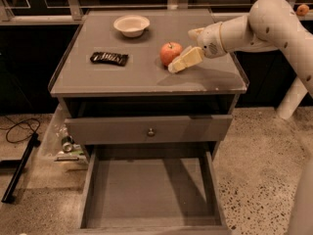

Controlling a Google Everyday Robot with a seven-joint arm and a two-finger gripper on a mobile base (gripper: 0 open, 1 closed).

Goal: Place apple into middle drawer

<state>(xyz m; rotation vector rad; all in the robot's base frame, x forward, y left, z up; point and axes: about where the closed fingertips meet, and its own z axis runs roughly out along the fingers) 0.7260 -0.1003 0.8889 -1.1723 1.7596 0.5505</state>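
Observation:
The red apple (pixel 169 53) stands on the grey cabinet top (pixel 122 77), right of centre. My gripper (pixel 183 49) is open and reaches in from the right at apple height. One pale finger (pixel 185 60) lies low along the apple's front right side. The other finger (pixel 194 33) is behind and to the right of the apple. The fingers flank the apple without closing on it. The middle drawer (pixel 146 192) is pulled out wide below, near the floor, and its bare grey floor holds nothing.
A white bowl (pixel 131 24) stands at the back of the top. A dark wrapped bar (pixel 109 58) lies at the left. A closed drawer front with a round knob (pixel 150 131) sits above the open drawer. Clutter and a cable (pixel 19 131) lie on the floor at left.

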